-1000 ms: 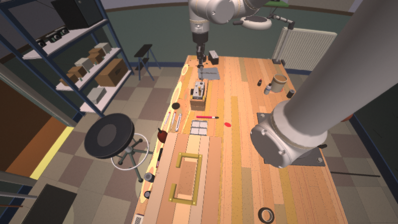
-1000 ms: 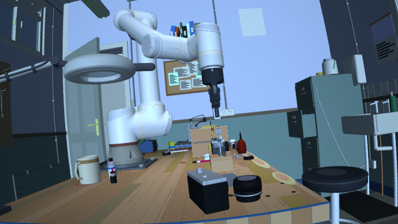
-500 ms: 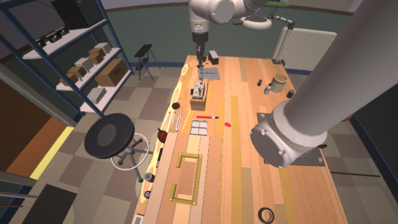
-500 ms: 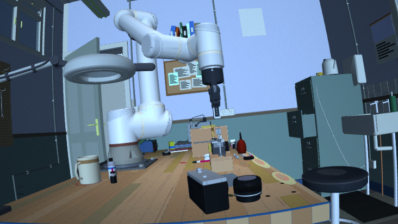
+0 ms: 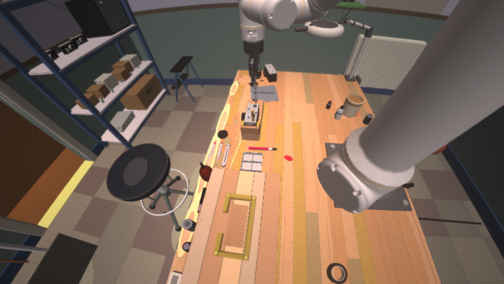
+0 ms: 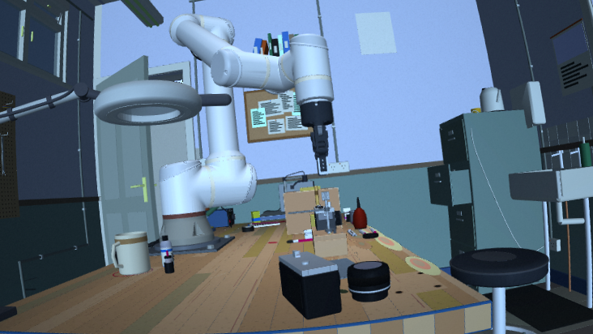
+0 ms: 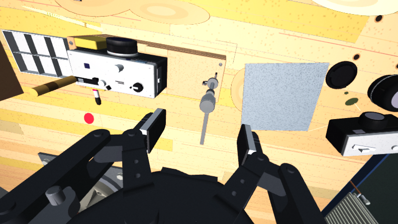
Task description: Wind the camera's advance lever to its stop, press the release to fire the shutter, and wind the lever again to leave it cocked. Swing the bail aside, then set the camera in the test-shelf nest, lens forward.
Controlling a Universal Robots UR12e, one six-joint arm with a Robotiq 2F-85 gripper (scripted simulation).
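The silver-topped camera sits on a cardboard stand, with a thin, knobbed metal post standing upright on the stand's plate beside it. Its black lens points toward the bench edge. My gripper hangs open and empty well above the bench, past the camera's end, over the grey mat. The test-shelf nest with brass rails lies farther along the bench on a raised board.
Behind the work, a second black camera and a loose lens sit at the bench end. A red pen, a parts tray, a mug and small bottles lie on the bench. The arm's base stands to one side.
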